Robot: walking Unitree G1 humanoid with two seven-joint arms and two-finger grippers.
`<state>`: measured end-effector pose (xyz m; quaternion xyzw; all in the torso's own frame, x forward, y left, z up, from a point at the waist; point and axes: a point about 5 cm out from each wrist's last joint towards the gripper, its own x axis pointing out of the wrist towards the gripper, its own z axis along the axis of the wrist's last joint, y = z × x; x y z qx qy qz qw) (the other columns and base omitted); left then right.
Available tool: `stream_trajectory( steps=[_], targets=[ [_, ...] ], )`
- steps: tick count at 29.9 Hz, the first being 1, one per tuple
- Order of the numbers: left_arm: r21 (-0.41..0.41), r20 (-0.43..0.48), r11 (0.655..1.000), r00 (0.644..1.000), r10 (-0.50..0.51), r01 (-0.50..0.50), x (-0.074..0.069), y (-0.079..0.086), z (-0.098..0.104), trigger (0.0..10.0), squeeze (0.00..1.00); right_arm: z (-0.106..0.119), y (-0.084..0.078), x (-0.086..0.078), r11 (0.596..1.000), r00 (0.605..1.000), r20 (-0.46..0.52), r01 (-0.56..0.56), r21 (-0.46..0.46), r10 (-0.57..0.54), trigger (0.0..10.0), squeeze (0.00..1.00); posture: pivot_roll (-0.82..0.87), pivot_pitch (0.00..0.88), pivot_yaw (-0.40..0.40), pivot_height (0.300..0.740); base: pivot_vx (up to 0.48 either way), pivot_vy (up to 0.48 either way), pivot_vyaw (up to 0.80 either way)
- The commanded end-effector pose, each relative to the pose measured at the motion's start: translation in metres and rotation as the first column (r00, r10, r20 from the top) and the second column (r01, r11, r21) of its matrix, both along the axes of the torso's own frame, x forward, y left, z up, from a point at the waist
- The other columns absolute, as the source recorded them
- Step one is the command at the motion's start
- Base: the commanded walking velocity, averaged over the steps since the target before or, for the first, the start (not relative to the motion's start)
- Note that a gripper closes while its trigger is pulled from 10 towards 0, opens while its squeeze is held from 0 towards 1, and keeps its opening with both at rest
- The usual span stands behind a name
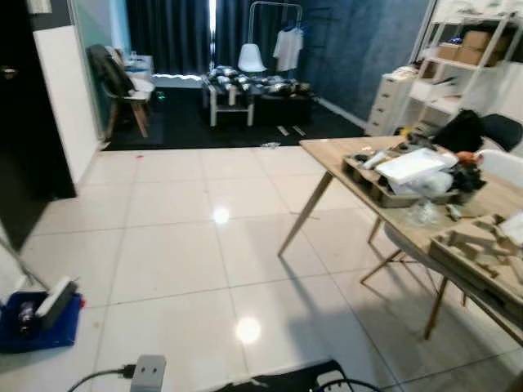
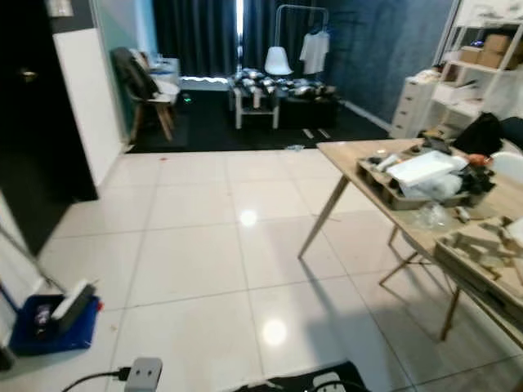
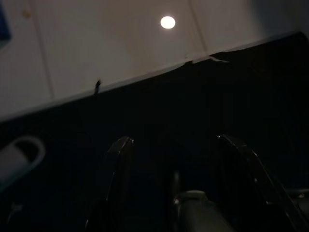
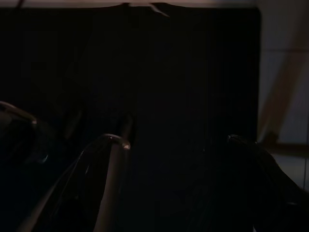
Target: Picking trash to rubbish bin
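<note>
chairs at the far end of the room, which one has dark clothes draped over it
The wooden chair by the left wall; the white chair near the curtains is bare.

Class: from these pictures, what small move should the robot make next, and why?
Probably walk forward toward the small piece of litter on the white tiles beside the dark rug. It lies far across the room, and both tools, left and right, hang open holding nothing.

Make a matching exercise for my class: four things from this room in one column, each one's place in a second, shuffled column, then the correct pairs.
Things:
1. wooden table
2. blue tray
3. white shirt
4. white drawer unit

Places:
A. hanging on the clothes rack at the far end
B. on the floor at the robot's near left
C. against the right wall, beside the shelves
D. along the right side, cluttered with items

Pairs: 1-D, 2-B, 3-A, 4-C
</note>
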<state>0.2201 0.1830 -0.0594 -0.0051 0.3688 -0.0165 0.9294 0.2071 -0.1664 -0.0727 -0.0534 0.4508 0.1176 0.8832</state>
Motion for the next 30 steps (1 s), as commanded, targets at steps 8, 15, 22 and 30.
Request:
stream_trajectory(
  steps=[8,15,22,30],
  targets=[
    [0.007,-0.01,1.0,1.0,-0.01,0.01,-0.0017,0.0012,-0.0011,10.0,0.0,-0.003,0.0016,-0.0049,1.0,1.0,-0.02,0.015,0.007,-0.015,10.0,0.0,0.05,0.007,-0.055,0.74,0.33,0.0,-0.8],
    [0.008,-0.011,1.0,1.0,-0.015,0.015,-0.0012,0.0015,-0.0008,10.0,0.0,-0.0036,-0.0003,-0.006,1.0,0.999,-0.023,0.03,0.004,-0.03,10.0,0.0,0.05,0.011,-0.05,0.74,0.321,0.0,-0.8],
    [0.004,-0.016,1.0,1.0,-0.025,0.026,-0.0012,0.0,-0.0011,10.0,0.0,-0.0044,-0.0042,-0.0079,0.998,0.997,-0.025,0.067,0.003,-0.067,10.0,0.0,0.04,0.015,-0.043,0.74,0.317,0.0,-0.8],
    [-0.003,-0.024,0.998,0.998,-0.056,0.056,-0.0006,-0.0024,-0.0011,10.0,0.0,-0.0058,-0.0073,-0.011,0.997,0.996,-0.032,0.081,0.0,-0.081,10.0,0.0,0.04,0.019,-0.043,0.74,0.303,0.0,-0.8]
  ],
)
